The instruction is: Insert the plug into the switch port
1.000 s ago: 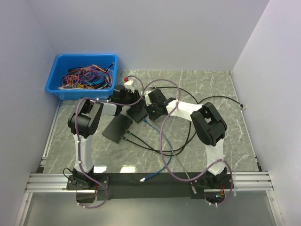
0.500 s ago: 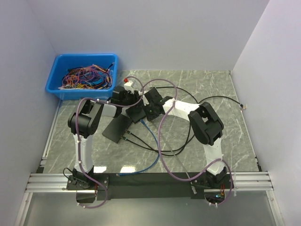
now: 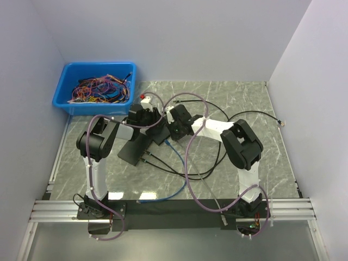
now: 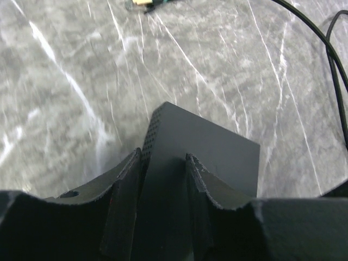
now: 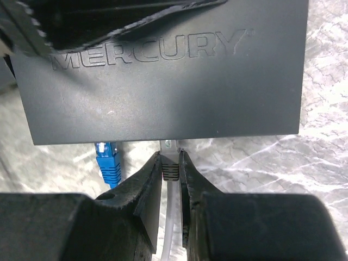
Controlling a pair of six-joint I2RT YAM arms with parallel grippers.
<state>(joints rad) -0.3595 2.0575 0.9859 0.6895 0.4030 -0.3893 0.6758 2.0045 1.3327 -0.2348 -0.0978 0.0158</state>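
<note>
Marble table (image 3: 272, 163) — right gripper (image 5: 171, 163) pinched plug (image 5: 170, 145), axis aimed straight at switch (image 5: 163, 87) edge; left gripper (image 4: 163, 160) clamped switch.

A grey marbled surface (image 3: 239, 98) is seen, with a blue bin (image 3: 64, 102) of wires set at its far left; a flat black box (image 3: 133, 150) and looping cables (image 3: 163, 162) are laid centrally.

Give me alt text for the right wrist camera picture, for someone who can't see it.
The right pincer grips a clear plug, its tip at the edge of a black switch marked MERCURY. A blue plug sits at that edge, further left in the picture.
</note>
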